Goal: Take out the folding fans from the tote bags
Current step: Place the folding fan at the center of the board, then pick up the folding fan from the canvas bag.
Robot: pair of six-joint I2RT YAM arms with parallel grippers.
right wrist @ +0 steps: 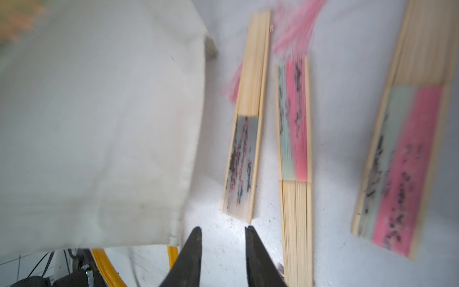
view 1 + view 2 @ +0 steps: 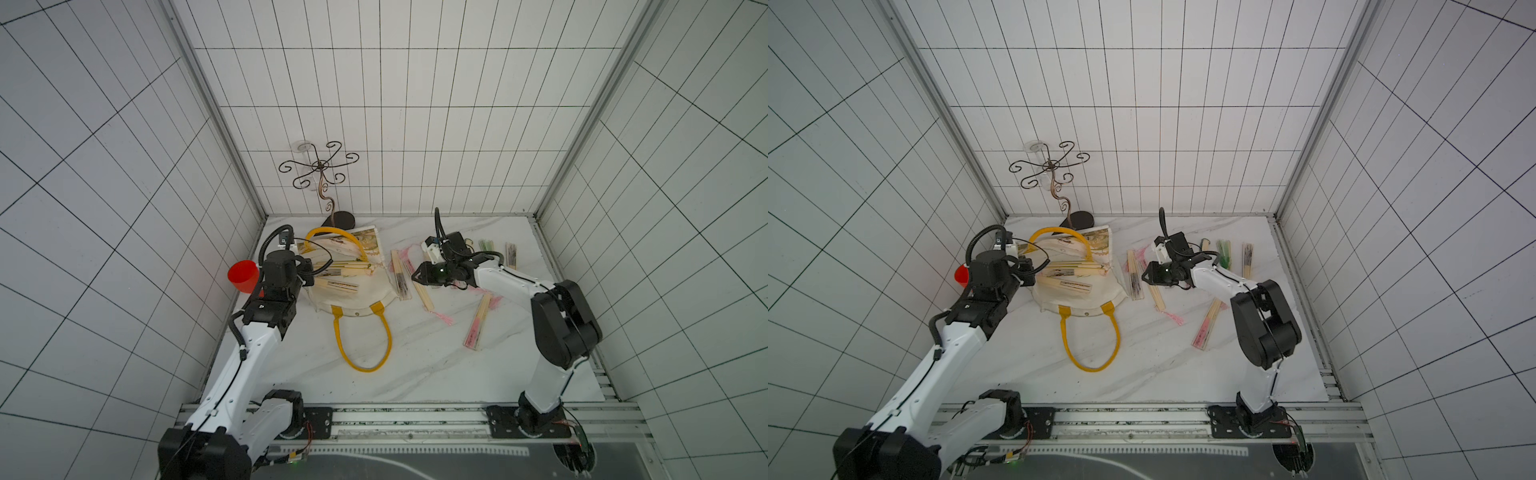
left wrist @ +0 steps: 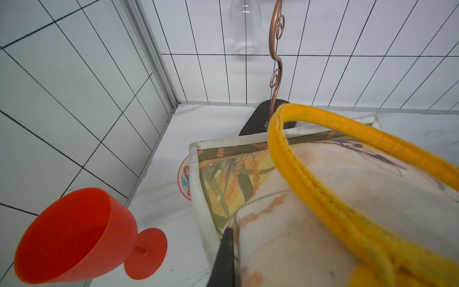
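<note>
Left end effector pinches tote bag — right end effector apart; print on folding fans unreadable.

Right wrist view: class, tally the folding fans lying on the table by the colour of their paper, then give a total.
Grey, dark-printed paper fan: 1
Pink-and-green paper fans: 2
Total: 3
</note>
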